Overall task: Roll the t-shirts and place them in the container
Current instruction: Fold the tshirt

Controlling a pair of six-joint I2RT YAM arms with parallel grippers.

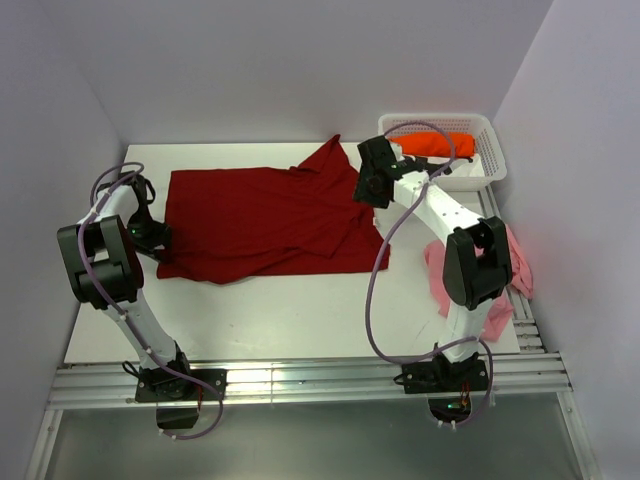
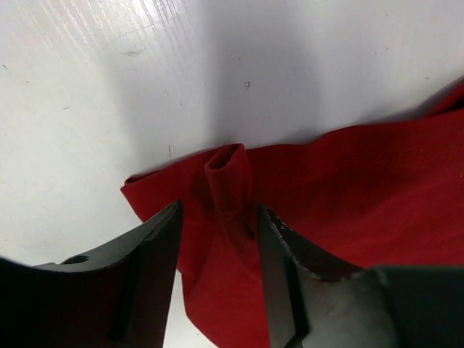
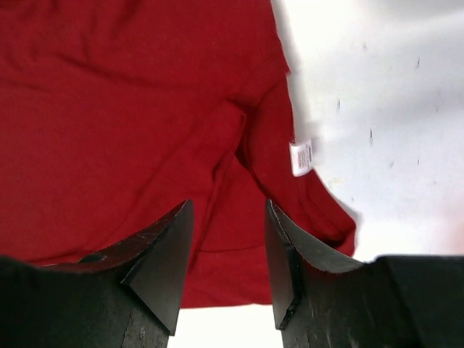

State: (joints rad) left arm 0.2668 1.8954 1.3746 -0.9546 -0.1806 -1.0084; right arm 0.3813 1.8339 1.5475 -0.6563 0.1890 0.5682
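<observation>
The red shirt (image 1: 265, 220) lies spread across the middle of the counter (image 1: 300, 310), mostly flat, with folds and overlapping layers along its right side and one corner pointing toward the far wall.

The left hand (image 2: 217, 210) sits low at the shirt's left edge. Its fingers are apart, and a raised ridge of red cloth stands between them (nearer the right finger, though actual contact is hard to judge).

The right hand (image 3: 229, 203) is over the shirt's right side near the far edge. Its fingers are also spread, with creased red cloth below and a small white label (image 3: 301, 157) just beside them.

The pink shirt (image 1: 515, 265) is crumpled at the counter's right edge, partly hidden by the right arm. The orange shirt (image 1: 440, 145) lies in the white basket (image 1: 487, 165) at the far right corner.
</observation>
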